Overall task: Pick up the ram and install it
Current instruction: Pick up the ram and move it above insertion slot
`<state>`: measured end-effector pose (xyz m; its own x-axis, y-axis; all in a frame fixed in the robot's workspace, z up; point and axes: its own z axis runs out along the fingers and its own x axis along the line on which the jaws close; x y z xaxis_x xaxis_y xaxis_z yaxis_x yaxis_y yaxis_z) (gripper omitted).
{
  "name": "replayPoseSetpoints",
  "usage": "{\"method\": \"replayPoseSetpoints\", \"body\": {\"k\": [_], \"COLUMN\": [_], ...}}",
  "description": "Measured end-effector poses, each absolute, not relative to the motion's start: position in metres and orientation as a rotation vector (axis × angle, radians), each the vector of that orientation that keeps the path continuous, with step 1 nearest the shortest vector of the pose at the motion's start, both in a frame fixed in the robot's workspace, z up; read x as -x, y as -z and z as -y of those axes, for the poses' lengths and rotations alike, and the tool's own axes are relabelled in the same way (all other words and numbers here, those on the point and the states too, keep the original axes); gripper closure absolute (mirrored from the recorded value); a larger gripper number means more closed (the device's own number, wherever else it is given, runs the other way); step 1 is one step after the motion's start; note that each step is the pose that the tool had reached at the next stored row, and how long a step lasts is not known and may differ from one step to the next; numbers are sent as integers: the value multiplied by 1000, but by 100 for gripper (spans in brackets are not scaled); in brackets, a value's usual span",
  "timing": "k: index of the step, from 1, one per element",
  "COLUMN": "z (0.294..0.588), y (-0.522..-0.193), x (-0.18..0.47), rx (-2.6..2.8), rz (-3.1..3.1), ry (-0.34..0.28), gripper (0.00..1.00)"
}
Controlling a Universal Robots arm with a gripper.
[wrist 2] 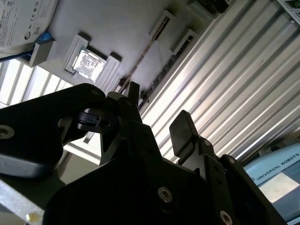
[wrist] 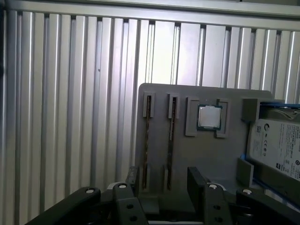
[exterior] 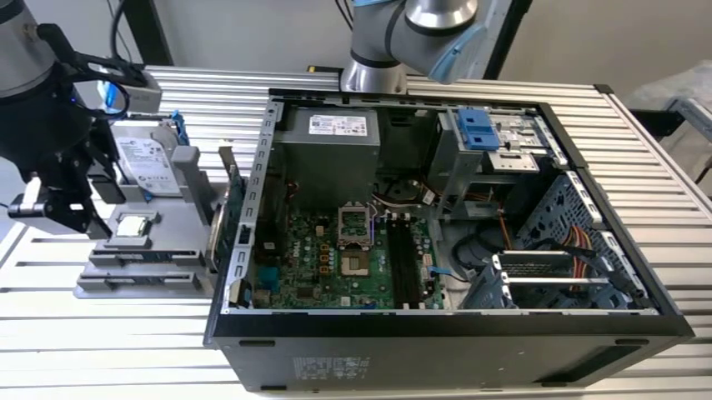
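Observation:
The ram (wrist: 147, 140) stands on edge in a narrow slot of the grey holder (wrist: 225, 159), and a second like stick (wrist: 172, 140) sits in the slot beside it. In the second wrist view the ram (wrist 2: 140, 61) runs as a thin dark line towards my fingers. My gripper (wrist: 164, 180) hangs open above the near ends of these slots, with nothing between its fingers (wrist: 197, 180). In the exterior view the gripper (exterior: 69, 215) is at the holder's (exterior: 145, 250) left side. The motherboard's black slots (exterior: 403, 267) lie inside the open computer case (exterior: 445, 333).
A processor chip (wrist: 208, 117) and a hard drive (wrist: 276, 145) rest on the holder. A green card (exterior: 236, 218) stands between the holder and the case wall. Ribbed aluminium table (exterior: 112, 350) lies all around. The arm's base (exterior: 373, 50) rises behind the case.

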<state>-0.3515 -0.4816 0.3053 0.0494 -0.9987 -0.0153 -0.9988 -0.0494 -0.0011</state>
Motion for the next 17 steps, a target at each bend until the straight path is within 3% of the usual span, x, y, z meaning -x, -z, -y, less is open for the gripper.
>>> {"method": "replayPoseSetpoints", "body": {"k": [17], "z": [482], "y": [-292], "x": [352], "rx": [2269], "rz": [-2160], "ry": [-13], "gripper": [0]}}
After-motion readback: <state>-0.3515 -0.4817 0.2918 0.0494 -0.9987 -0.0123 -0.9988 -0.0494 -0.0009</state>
